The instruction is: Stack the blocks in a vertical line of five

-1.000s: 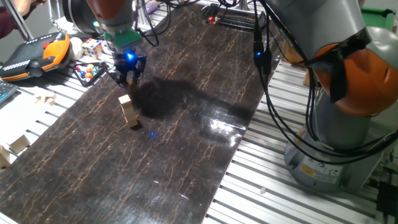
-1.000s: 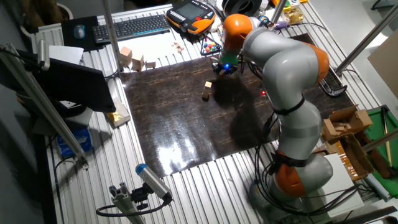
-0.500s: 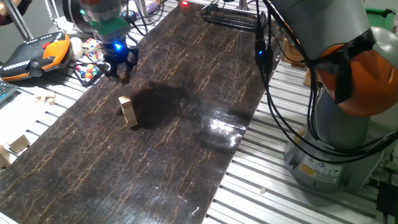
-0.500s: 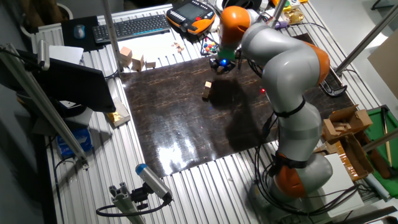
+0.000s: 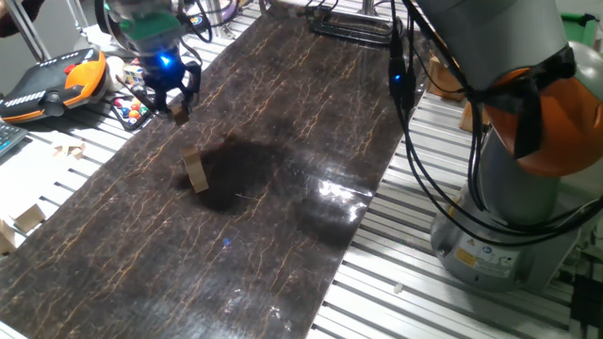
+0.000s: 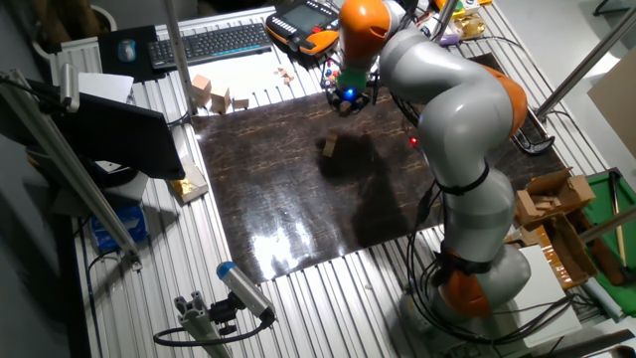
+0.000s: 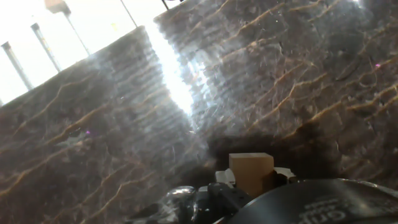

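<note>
Gripper [image 5: 176,105] jaws clamped on one wooden block [image 7: 251,170]; short block stack [image 5: 195,171] well below them, approx. two high, rest unplaced.

The bench [image 5: 396,301] is ribbed grey metal, covered in the middle by a dark marble-patterned mat [image 5: 283,132]. On the mat, below and slightly aside of the jaws, stands a short stack of tan blocks [image 5: 195,171]. Beyond the jaws, off the mat's edge, lie a Rubik's cube [image 6: 332,72] and pale wooden pieces [image 6: 212,94].
</note>
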You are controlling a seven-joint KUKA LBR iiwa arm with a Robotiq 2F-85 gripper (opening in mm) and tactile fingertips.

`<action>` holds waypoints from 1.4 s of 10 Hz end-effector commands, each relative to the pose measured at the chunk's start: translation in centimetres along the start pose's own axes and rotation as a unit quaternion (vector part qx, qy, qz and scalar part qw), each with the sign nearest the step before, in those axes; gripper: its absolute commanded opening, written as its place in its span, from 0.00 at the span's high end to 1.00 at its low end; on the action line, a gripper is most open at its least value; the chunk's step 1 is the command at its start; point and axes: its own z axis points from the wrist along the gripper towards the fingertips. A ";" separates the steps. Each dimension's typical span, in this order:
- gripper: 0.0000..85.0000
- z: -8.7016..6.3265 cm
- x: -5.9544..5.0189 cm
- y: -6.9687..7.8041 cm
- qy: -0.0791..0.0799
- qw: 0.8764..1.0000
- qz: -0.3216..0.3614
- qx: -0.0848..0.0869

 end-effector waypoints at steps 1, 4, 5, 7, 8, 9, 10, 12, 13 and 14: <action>0.99 0.0 0.3 0.1 0.000 1.000 0.000 0.000; 0.99 0.1 1.4 0.6 0.006 1.000 -0.001 -0.002; 0.99 0.0 1.6 0.5 0.007 1.000 -0.001 -0.004; 0.99 0.1 1.5 0.4 0.000 1.000 -0.004 -0.001; 0.99 0.1 1.5 0.4 -0.009 1.000 -0.008 0.002; 0.99 0.1 1.5 0.4 -0.018 1.000 -0.015 0.005; 0.99 0.1 1.5 0.4 -0.028 0.999 -0.018 0.004; 0.99 0.1 1.5 0.4 -0.033 0.999 -0.013 -0.002; 0.99 0.1 1.5 0.4 -0.029 1.000 -0.009 -0.008; 0.99 0.1 1.5 0.4 -0.019 1.000 -0.004 -0.013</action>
